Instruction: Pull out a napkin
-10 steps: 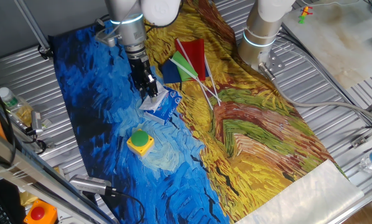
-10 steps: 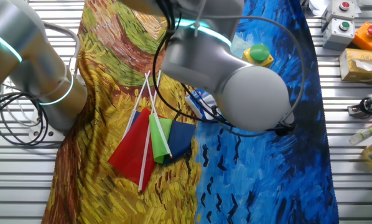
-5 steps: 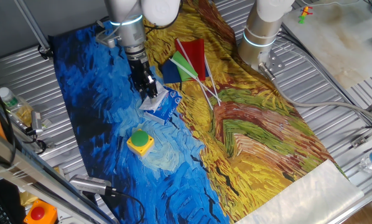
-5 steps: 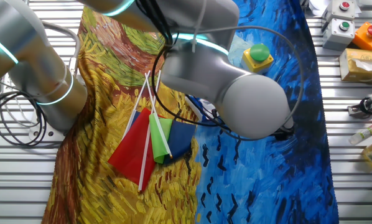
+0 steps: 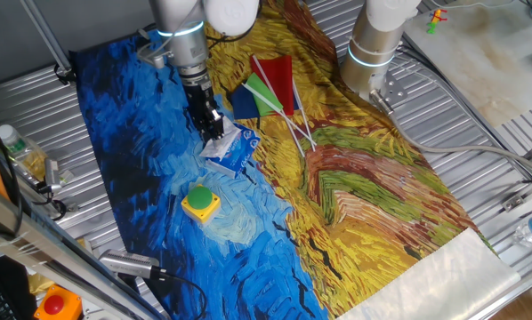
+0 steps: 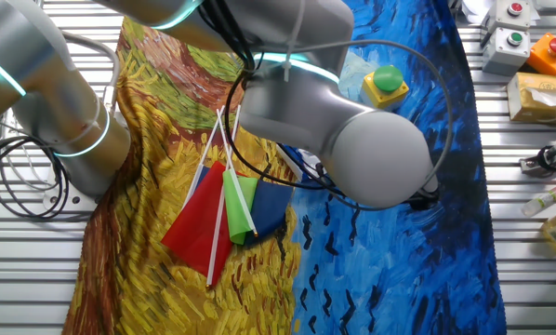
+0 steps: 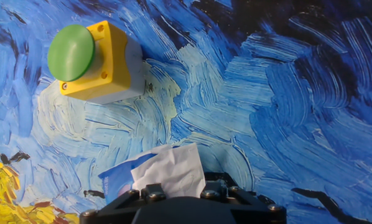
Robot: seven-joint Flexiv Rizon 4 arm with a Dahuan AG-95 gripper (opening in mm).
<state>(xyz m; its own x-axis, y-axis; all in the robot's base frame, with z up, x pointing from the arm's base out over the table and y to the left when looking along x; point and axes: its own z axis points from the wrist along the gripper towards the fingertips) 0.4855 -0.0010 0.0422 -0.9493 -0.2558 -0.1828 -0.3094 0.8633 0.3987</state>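
Note:
The napkin (image 7: 171,170) is a creased white sheet that sticks up out of the small blue tissue packet (image 7: 114,179). In the hand view it runs down into my gripper (image 7: 173,190) at the bottom edge, bunched between the jaws. My fingertips are hidden behind the hand's black body. In one fixed view my gripper (image 5: 213,127) points down onto the white napkin (image 5: 220,142) at the far-left side of the blue packet (image 5: 237,151). In the other fixed view the arm hides the gripper and the napkin.
A yellow box with a green push button (image 5: 199,201) stands just in front of the packet, and also shows in the hand view (image 7: 93,61). Red, green and blue flags on white sticks (image 5: 270,84) lie behind it. A second robot base (image 5: 375,49) stands at the back.
The arm has shifted slightly downward over the packet. The napkin stays between the jaws and the packet has not visibly moved.

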